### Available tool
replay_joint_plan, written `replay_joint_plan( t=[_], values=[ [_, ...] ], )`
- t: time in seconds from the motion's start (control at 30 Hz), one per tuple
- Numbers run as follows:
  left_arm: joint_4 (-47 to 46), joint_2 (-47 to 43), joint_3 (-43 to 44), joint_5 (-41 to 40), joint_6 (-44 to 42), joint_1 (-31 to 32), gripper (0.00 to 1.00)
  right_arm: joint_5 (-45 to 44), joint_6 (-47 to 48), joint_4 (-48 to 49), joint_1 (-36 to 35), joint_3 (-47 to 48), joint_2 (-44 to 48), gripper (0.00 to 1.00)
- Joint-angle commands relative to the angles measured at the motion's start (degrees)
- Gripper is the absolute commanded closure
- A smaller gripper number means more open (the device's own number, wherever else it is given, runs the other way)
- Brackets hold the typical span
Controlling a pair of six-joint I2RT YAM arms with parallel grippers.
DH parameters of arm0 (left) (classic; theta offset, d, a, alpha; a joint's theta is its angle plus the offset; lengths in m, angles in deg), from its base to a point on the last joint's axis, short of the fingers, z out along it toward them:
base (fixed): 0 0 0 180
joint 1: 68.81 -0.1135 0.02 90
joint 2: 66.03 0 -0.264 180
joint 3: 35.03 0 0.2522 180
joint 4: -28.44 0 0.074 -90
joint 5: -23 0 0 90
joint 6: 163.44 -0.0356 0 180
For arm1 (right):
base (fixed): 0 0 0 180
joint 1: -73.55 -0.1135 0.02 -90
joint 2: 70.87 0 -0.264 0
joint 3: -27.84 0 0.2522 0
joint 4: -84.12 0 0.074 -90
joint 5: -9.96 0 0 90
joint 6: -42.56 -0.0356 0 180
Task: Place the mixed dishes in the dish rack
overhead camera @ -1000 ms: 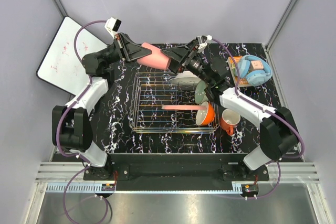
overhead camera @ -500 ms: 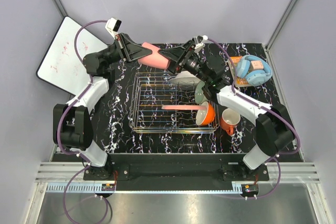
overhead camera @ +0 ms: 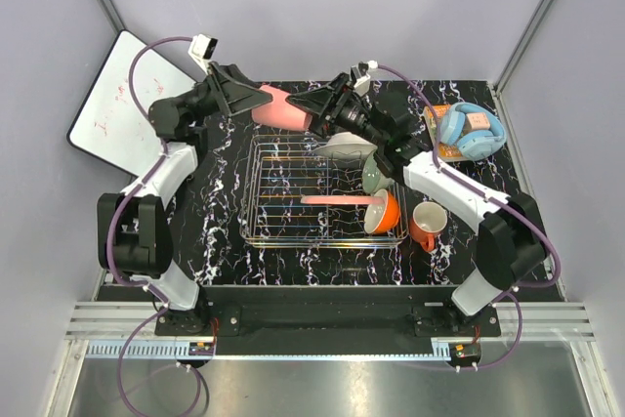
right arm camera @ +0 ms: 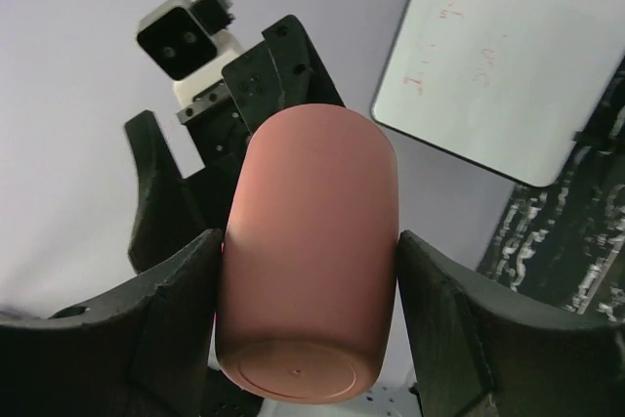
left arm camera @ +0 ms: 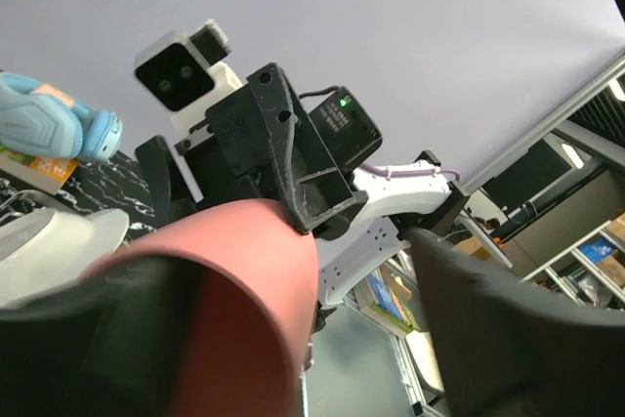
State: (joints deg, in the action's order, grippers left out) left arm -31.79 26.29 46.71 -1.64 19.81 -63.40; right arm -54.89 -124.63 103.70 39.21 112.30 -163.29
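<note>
Top external: left gripper [overhead camera: 262, 100] has released pink cup [overhead camera: 285, 110].

The small pink cup [right arm camera: 308, 251] is matt, smooth; dish rack [overhead camera: 283, 197] shiny metal wire; table [overhead camera: 223, 241] glossy.

Left gripper [overhead camera: 261, 102]: jaws have been opened since the earlier views and are now spread clear of the small pink cup [overhead camera: 281, 107] between them. Right gripper [right arm camera: 308, 241]: jaws have been closed against the cup's sides.

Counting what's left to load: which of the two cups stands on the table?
The orange mug, upright on the table just right of the rack; the pink cup is held in the air.
</note>
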Motion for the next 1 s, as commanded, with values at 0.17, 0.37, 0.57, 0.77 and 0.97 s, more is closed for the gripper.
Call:
replay_joint_plan(
  t=[0.17,0.37,0.57,0.77,0.97],
  values=[
    [-4.25,0.68,-5.31,5.55,-5.17,-13.83,0.01,2.98,20.05,-32.53,2.27,12.61,3.66,1.0],
    [95.24,-6.61,3.51,-14.14,-86.26,-13.43,0.01,0.26,31.65,-50.9,2.18,22.9,0.75,1.0],
    [105.02,-7.76,5.23,-36.52,-98.0,-8.22,0.01,-7.64,43.6,-67.77,-0.19,35.02,-3.36,1.0],
    [106.95,-6.27,4.7,-30.75,-95.27,-14.45,0.01,-17.84,55.46,-86.5,-4.76,56.43,-17.14,1.0],
    [107.92,-8.29,1.98,-32.05,-97.46,-17.8,0.01,-23.73,60.04,-102.13,-6.87,80.32,-32.45,1.0]
  ],
)
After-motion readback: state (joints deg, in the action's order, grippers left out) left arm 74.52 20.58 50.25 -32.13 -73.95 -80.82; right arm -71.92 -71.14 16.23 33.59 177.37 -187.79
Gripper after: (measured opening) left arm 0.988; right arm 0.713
